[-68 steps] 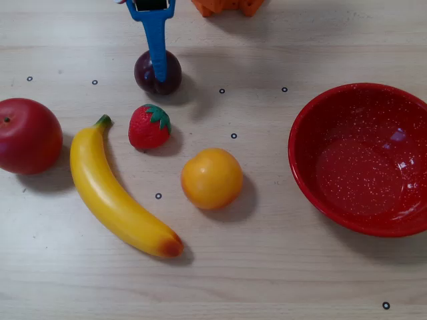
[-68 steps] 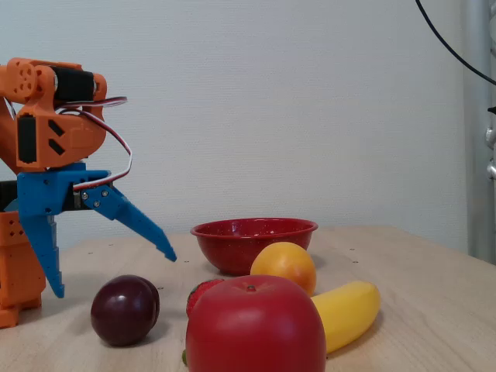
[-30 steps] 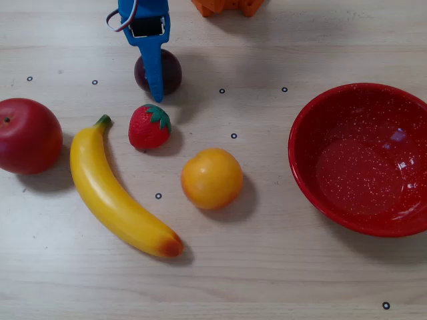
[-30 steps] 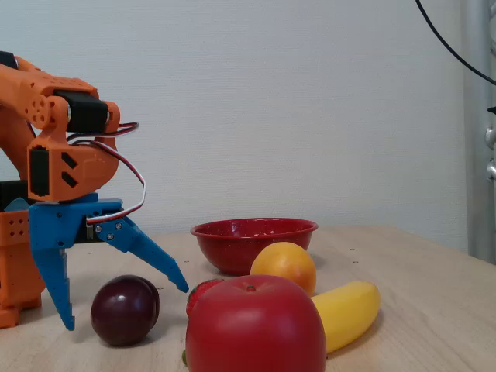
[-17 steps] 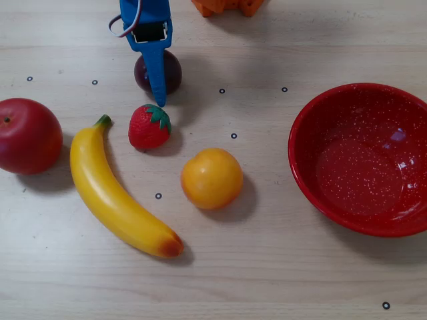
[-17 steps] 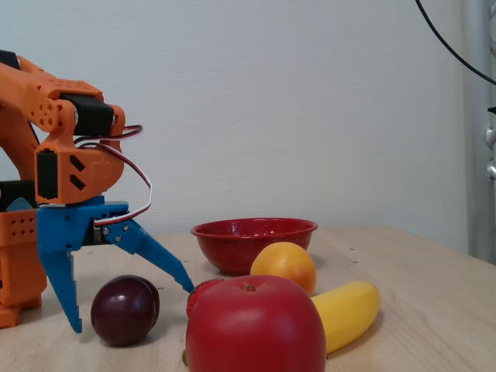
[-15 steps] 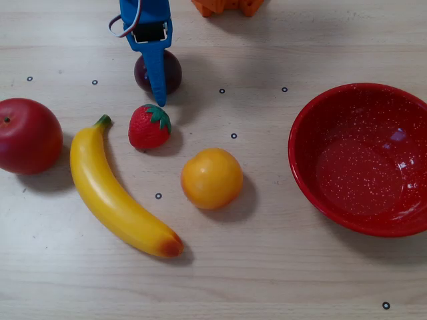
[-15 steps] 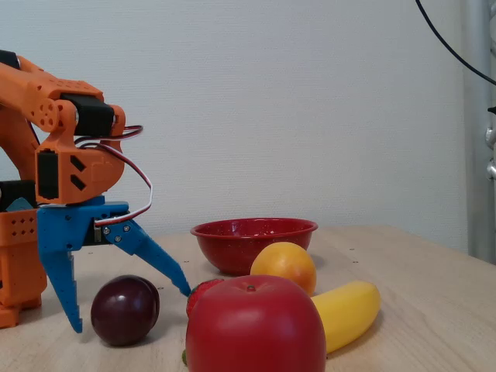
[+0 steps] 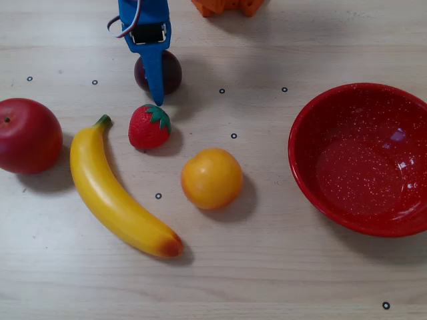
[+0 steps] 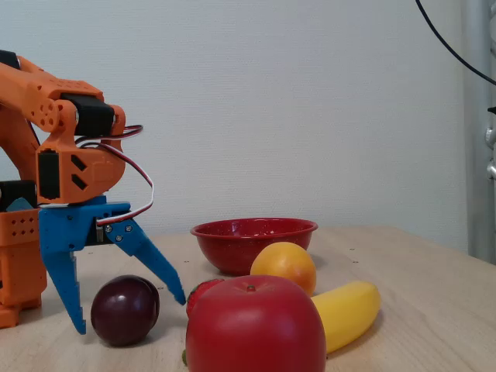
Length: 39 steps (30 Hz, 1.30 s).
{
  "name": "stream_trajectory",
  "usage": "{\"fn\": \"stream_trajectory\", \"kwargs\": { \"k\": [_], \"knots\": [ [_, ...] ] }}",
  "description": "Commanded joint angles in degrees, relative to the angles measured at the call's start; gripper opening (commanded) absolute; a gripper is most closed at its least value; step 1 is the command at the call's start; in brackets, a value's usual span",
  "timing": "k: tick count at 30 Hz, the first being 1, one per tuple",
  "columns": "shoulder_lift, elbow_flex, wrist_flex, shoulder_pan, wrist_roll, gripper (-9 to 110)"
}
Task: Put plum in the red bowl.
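The plum is small, round and dark maroon, and it lies on the wooden table near the top left of the overhead view. My blue gripper is over it, with one finger covering its middle. In the fixed view the gripper is open. Its two fingers reach down on either side of the plum, which rests on the table. I cannot tell whether the fingers touch it. The red speckled bowl stands empty at the right, and in the fixed view it is behind the fruit.
A strawberry lies just below the plum, close to the fingertip. A banana, an orange and a red apple lie nearby. The orange sits between the plum and the bowl. The arm's orange base stands at the left.
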Motion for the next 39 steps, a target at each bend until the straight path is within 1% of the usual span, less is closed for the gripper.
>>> {"fn": "stream_trajectory", "kwargs": {
  "k": [1,9,17,28,36,38,39],
  "knots": [
    [0.9,-1.7,-0.4,0.6,-1.1,39],
    [0.9,-1.6,-0.3,0.2,0.3,36],
    [0.9,-1.6,-0.4,0.1,0.4,29],
    [1.1,-1.6,-0.4,-0.2,1.0,25],
    [1.5,-1.6,-0.2,-0.3,1.4,10],
    [1.7,-1.7,-0.2,-0.4,1.5,0],
    [1.8,-1.7,-0.1,-0.4,1.5,0]
  ]
}}
